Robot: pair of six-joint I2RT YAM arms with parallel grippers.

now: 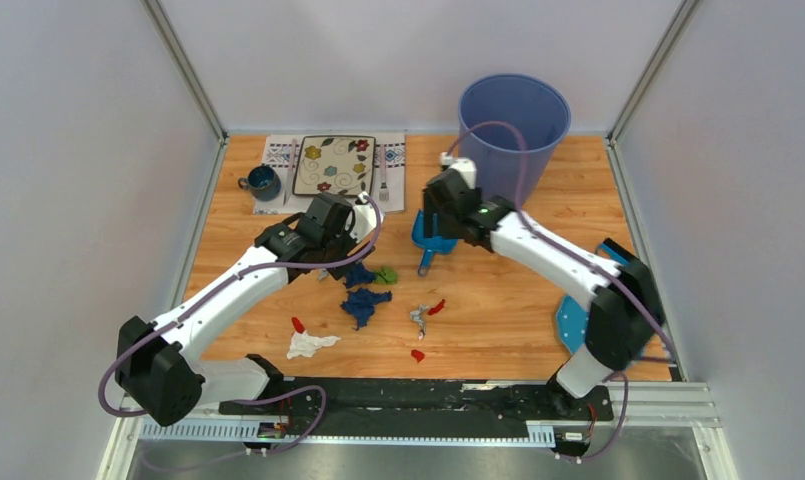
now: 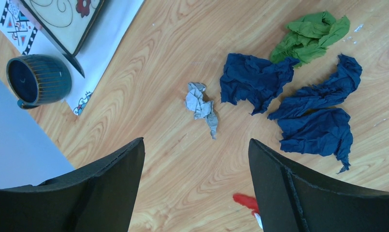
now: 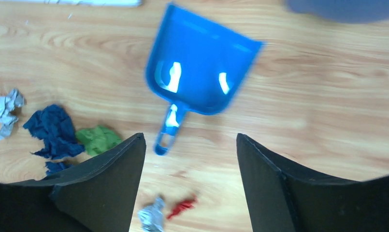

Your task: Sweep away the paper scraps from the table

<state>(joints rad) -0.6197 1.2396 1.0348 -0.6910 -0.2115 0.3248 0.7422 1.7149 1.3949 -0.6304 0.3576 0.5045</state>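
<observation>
Paper scraps lie scattered on the table (image 1: pixel 508 290): dark blue ones (image 1: pixel 364 304), a green one (image 1: pixel 385 273), a white one (image 1: pixel 309 345), red bits (image 1: pixel 417 354) and a silver one (image 1: pixel 418 318). My left gripper (image 1: pixel 330 262) hovers open just left of the blue and green scraps. In the left wrist view it (image 2: pixel 197 145) stands open over bare wood, below a grey scrap (image 2: pixel 200 104), dark blue scraps (image 2: pixel 252 79) and the green scrap (image 2: pixel 310 34). My right gripper (image 1: pixel 446 228) (image 3: pixel 190 137) is open and empty above a blue dustpan (image 3: pixel 202 72) lying flat.
A blue bin (image 1: pixel 513 120) stands at the back right, behind the right gripper. At the back left a patterned plate (image 1: pixel 335 165) rests on a placemat (image 1: pixel 278 150), with a dark blue cup (image 1: pixel 262 182) beside it. A blue disc (image 1: pixel 573 325) lies by the right arm's base.
</observation>
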